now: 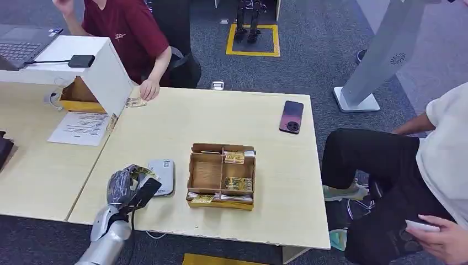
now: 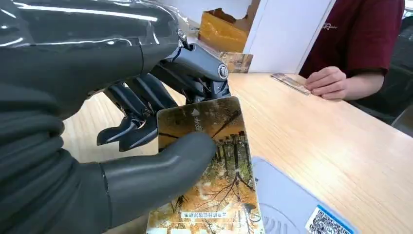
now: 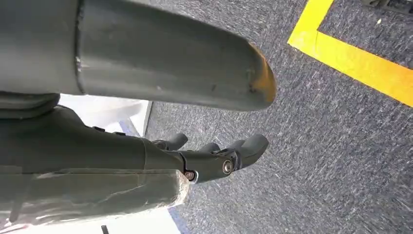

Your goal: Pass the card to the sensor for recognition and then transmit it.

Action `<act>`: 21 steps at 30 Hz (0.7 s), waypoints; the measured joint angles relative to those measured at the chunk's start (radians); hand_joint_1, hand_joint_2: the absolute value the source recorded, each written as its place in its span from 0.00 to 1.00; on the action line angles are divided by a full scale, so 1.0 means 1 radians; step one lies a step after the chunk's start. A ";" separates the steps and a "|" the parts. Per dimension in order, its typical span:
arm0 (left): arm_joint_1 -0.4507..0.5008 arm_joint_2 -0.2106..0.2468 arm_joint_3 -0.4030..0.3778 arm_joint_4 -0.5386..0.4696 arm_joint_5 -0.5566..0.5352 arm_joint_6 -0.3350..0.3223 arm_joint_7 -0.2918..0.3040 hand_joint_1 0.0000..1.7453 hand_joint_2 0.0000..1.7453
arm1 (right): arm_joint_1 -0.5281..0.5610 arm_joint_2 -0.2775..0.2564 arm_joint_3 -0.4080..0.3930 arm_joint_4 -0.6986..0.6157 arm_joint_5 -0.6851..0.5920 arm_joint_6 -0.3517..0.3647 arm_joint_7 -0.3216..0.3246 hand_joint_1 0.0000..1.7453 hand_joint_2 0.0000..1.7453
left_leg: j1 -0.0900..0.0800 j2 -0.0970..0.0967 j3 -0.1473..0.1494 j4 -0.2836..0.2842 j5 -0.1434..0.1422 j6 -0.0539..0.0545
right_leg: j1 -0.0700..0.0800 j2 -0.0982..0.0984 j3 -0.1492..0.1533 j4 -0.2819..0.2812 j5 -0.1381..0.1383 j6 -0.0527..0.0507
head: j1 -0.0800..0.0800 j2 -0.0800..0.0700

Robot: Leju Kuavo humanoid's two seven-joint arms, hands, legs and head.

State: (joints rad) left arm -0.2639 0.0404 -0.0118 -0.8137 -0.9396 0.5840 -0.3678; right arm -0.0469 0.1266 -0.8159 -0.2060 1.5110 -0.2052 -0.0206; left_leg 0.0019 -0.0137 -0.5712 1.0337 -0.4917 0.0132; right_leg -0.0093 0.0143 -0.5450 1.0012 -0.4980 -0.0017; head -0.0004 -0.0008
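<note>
Card [image 2: 209,165] pinched betw. left hand [image 1: 128,186] thumb & fingers, just over grey reader [image 1: 163,175]: lower flat, hold steady; right hand [image 3: 214,156] empty, fingers loose.

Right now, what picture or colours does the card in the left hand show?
The card shows an autumn scene, yellow-orange leaves and dark branches; clearest in the left wrist view.

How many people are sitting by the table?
2. One person in a dark red shirt sits at the table's far side; another in a white top sits on the right side, holding something white. Others could be outside the picture.
</note>
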 joint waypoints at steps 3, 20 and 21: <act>0.000 0.000 0.000 0.005 -0.012 0.011 0.001 1.00 1.00 | 0.000 0.002 0.000 0.000 0.000 -0.002 -0.006 0.00 0.00 | 0.000 0.000 0.000 0.000 0.000 0.000 | 0.000 0.000 0.000 0.000 0.000 0.000 | 0.000 0.000; 0.020 -0.037 0.063 -0.054 0.513 -0.378 -0.171 1.00 1.00 | 0.000 0.004 -0.007 0.000 0.001 -0.004 -0.013 0.00 0.00 | 0.000 -0.002 0.000 0.000 0.001 0.000 | 0.000 -0.002 0.000 0.000 0.000 0.000 | 0.000 0.000; 0.022 -0.045 0.081 -0.075 0.574 -0.429 -0.169 1.00 1.00 | 0.000 0.004 -0.008 0.000 0.001 -0.004 -0.013 0.00 0.00 | 0.000 -0.002 0.000 0.000 0.001 0.000 | 0.000 -0.002 0.000 0.000 0.000 0.000 | 0.000 0.000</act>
State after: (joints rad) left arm -0.2421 -0.0042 0.0687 -0.8889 -0.3652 0.1546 -0.5367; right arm -0.0471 0.1308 -0.8236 -0.2060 1.5118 -0.2090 -0.0332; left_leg 0.0020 -0.0153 -0.5716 1.0338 -0.4911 0.0135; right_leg -0.0093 0.0127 -0.5448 1.0012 -0.4979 -0.0017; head -0.0004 -0.0008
